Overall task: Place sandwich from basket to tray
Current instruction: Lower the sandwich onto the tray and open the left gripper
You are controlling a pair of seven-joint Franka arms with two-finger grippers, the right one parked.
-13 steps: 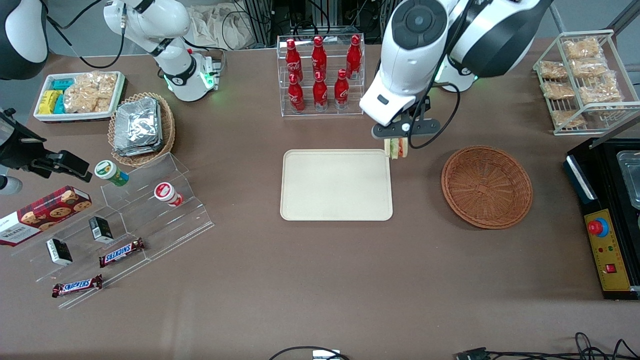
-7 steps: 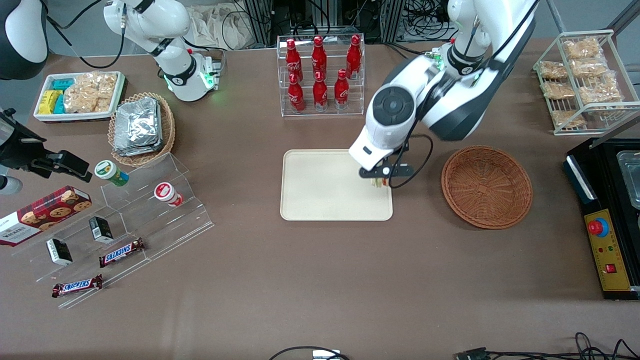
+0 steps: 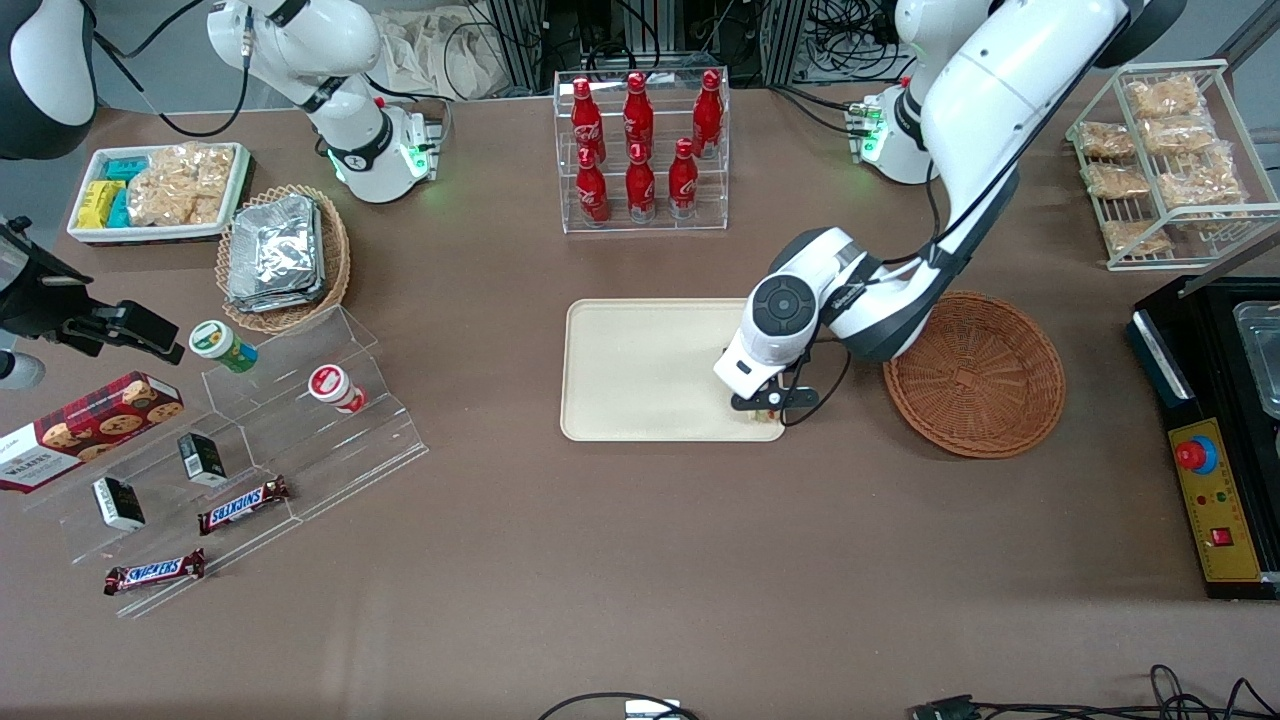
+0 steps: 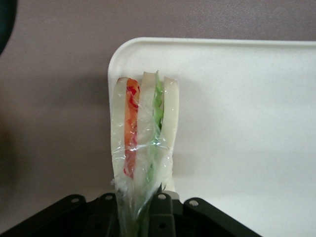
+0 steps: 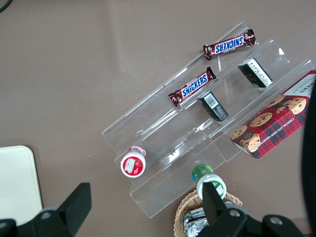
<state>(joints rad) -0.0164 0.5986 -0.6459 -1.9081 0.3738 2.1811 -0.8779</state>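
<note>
Low over tray (image 3: 640, 370), sandwich (image 4: 143, 133) between fingers (image 4: 160, 212) (pinched)

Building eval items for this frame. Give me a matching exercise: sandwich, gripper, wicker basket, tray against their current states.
Things:
1. clear-wrapped triangular wedge sandwich
2. left arm's two-finger gripper
3. round reddish-brown woven wicker basket
4. flat rectangular cream-beige plastic tray

States:
A. holds nothing, beside the tray toward the working arm's end
B. low over the tray's corner nearest the front camera, shut on the wrap
C. held upright at the tray's corner
D. mostly bare, on the brown table

Pairs: 1-C, 2-B, 3-A, 4-D
</note>
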